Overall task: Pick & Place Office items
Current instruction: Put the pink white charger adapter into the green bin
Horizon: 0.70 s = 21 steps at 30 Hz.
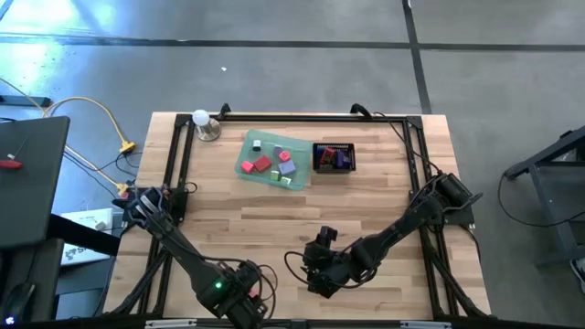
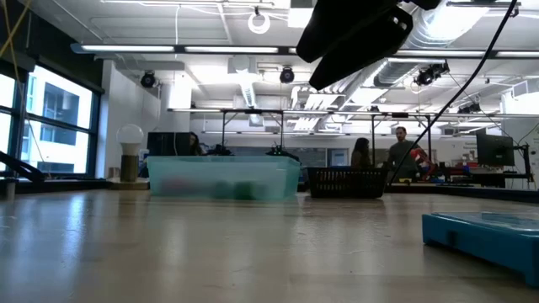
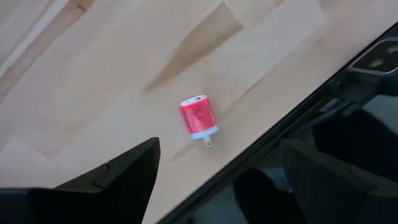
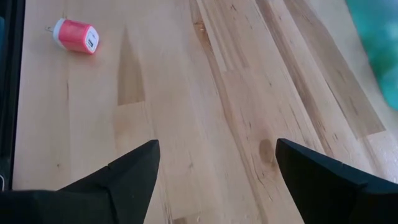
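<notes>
A green tray stands beside a black wire basket on the wooden table; a lamp stands near the tray.

the high view looks straight down on the whole table, while the low view sits at tabletop height, facing level across it into the room. each wrist view looks down close past its own fingers at the wood; both share a red and white plug.
</notes>
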Each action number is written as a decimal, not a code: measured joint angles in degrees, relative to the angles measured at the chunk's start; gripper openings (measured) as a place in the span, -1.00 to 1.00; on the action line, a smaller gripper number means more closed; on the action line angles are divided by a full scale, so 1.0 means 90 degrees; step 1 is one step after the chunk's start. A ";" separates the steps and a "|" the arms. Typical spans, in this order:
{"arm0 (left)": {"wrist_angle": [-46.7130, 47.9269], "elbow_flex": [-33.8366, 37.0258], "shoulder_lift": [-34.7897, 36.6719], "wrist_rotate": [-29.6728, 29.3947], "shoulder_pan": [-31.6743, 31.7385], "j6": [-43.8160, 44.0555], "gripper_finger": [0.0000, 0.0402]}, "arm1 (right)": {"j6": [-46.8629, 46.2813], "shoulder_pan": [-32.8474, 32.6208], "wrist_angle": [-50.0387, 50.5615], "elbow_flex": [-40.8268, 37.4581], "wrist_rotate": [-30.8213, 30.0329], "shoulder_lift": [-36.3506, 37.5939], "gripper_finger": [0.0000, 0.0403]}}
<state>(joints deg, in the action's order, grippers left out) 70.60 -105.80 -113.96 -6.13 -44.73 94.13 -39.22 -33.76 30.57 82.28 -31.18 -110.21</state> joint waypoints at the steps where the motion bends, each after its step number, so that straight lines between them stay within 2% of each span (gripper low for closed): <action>1: 0.0005 0.0000 -0.0034 0.0000 0.0000 -0.0135 0.61 | -0.0002 0.0000 0.0000 0.0000 0.0002 0.0000 0.54; 4: -0.0082 0.0000 -0.0139 0.0028 -0.0015 -0.0238 0.61 | -0.0002 0.0000 0.0000 0.0000 0.0019 0.0000 0.54; 11: -0.0039 0.0005 -0.0390 0.0049 -0.0044 0.0234 0.61 | -0.0002 0.0002 0.0001 0.0000 0.0033 0.0000 0.54; 21: 0.0003 0.0005 -0.0707 0.0092 -0.0051 0.0045 0.61 | -0.0001 0.0000 -0.0001 0.0000 0.0155 0.0000 0.54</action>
<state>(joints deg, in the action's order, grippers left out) 70.63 -105.75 -120.33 -5.30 -45.19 94.53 -39.23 -33.76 30.56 82.28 -29.78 -110.21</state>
